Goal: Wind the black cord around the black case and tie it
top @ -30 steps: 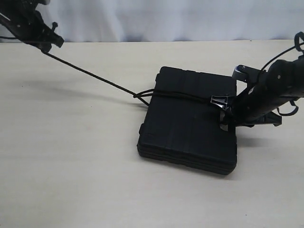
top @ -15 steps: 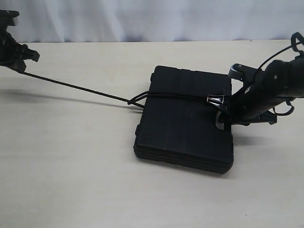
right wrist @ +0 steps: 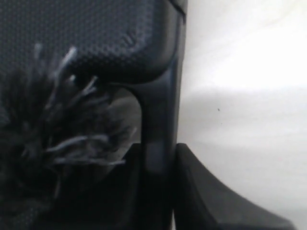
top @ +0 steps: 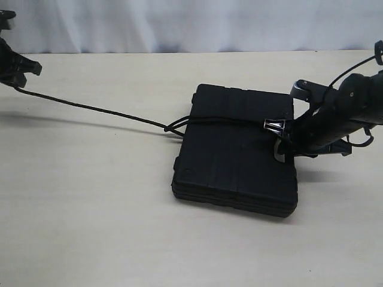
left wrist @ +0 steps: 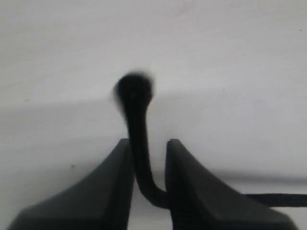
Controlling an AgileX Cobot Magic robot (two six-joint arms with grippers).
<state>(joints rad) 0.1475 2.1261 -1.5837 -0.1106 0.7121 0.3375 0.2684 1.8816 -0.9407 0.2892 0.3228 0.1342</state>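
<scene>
The black case (top: 233, 161) lies flat, right of the table's middle. The black cord (top: 102, 109) runs from my left gripper (top: 21, 72) at the far left edge to the case's left side, then across its top. In the left wrist view my left gripper (left wrist: 147, 141) is open: the black cord (left wrist: 136, 124) lies loosely between the parted fingers, its knotted tip (left wrist: 134, 91) beyond them. My right gripper (top: 280, 139) is at the case's right edge. There my right gripper (right wrist: 158, 146) is shut on the black case's (right wrist: 72, 33) handle bar, beside the frayed tassel (right wrist: 57, 124).
The pale table (top: 90, 227) stretches left and in front of the case. A white curtain (top: 191, 24) hangs behind the far edge. Loose robot cables (top: 359, 67) loop above my right arm.
My left gripper has swung left and lower, and its jaws have parted round the cord. The cord now sags a little. The case slid slightly left, then back.
</scene>
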